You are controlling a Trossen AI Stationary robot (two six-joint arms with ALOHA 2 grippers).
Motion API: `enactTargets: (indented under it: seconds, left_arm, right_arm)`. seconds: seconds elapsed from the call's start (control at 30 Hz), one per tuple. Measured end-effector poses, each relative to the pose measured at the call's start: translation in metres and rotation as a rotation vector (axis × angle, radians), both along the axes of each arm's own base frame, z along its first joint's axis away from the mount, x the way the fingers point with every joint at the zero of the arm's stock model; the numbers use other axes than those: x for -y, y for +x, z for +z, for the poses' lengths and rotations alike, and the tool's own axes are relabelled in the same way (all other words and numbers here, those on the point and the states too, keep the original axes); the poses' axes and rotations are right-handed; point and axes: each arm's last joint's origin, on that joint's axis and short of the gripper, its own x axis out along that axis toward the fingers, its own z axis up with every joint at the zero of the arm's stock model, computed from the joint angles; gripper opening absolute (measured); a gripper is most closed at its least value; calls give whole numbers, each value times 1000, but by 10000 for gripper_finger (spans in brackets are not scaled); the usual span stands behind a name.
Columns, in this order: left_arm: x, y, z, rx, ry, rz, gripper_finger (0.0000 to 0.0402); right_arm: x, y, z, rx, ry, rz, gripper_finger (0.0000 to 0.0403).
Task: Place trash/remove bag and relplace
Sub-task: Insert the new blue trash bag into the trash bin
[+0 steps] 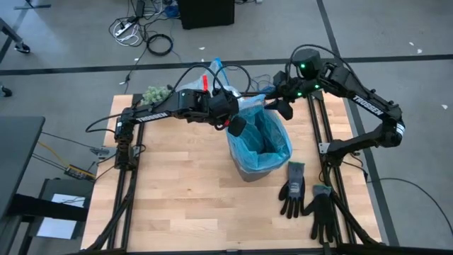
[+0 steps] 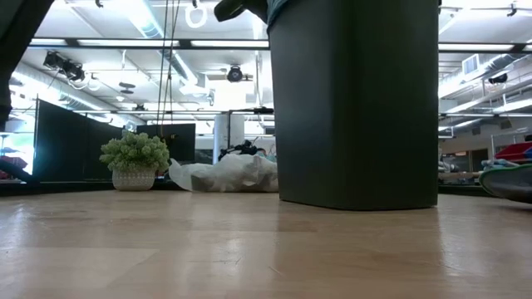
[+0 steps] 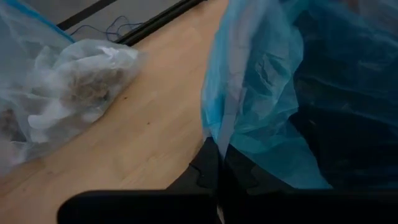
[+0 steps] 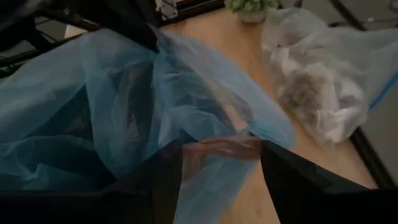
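Left pincer [image 1: 236, 126] clamps blue liner [image 1: 272, 138] at bin [image 2: 357, 108] rim; right pincer [image 1: 283, 108] open; advise stretching liner evenly over far rim.

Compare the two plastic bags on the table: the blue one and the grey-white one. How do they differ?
The blue bag is opened up and lines the dark bin, its edge draped over the rim; the grey-white bag lies slumped on the table beside the bin. The blue bag looks empty inside, while the grey-white bag is stuffed with crumpled paper and brown scraps. Both are thin, see-through plastic.
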Motion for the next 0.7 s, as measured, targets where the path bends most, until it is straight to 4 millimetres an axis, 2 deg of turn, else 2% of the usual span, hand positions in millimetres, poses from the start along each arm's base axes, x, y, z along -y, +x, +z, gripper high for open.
enactTargets:
  seconds: [0.1, 0.23, 0.4, 0.53, 0.6, 0.7]
  left_arm:
    - [1, 0, 0, -6, -18, -19, 6]
    - [2, -3, -4, -52, -31, -27, 6]
    - [2, -11, -8, -145, -42, -13, 6]
    - [2, -10, -8, -130, -47, -3, 6]
    - [2, -9, -7, -119, -42, -10, 6]
    - [2, -6, -6, -89, -34, -19, 6]
  right_arm:
    - [1, 7, -5, -19, 23, 14, 196]
    - [0, 7, -5, -29, 13, -27, 173]
    - [0, 2, -5, -57, 10, -54, 97]
    - [-1, 1, -7, -78, -8, -36, 23]
    - [-1, 1, -7, -79, -19, -29, 7]
    - [-1, 0, -9, -108, -17, -56, 8]
